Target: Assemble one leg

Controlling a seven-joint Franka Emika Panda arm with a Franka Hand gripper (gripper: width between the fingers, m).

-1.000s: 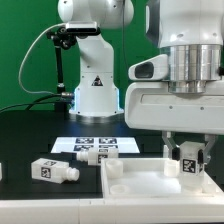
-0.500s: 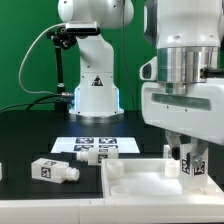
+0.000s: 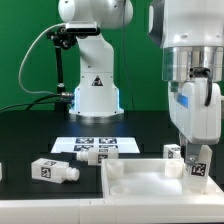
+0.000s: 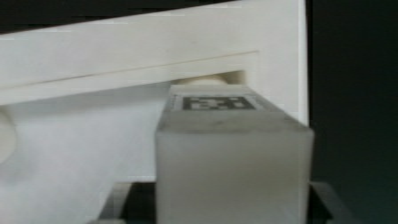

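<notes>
Since half a second ago the wrist has twisted round almost in place, turning the leg in the panel's right-hand corner. The two-finger gripper [image 3: 197, 157] is clamped on the small white rectangular plastic leg [image 3: 197, 167] with its black-and-white tag. It holds it upright in the corner of the big flat white square panel [image 3: 128, 186] with the raised rim. In the wrist view the leg [image 4: 231, 160] fills most of the frame, with the panel wall behind. Looks like light, stiff, smooth plastic to me, so probably slippery if twisted; gripping the flat sides mid-body, like now, seems right. Room is tight there: the rim and a little tagged white piece [image 3: 172, 152] sit just beside it. Farther back, one loose white tagged leg [image 3: 55, 170] and another [image 3: 88, 155] lie on the black table [image 3: 30, 140], well apart from the gripper. Beyond them is the marker board [image 3: 110, 143], and that side has plenty of open space.
</notes>
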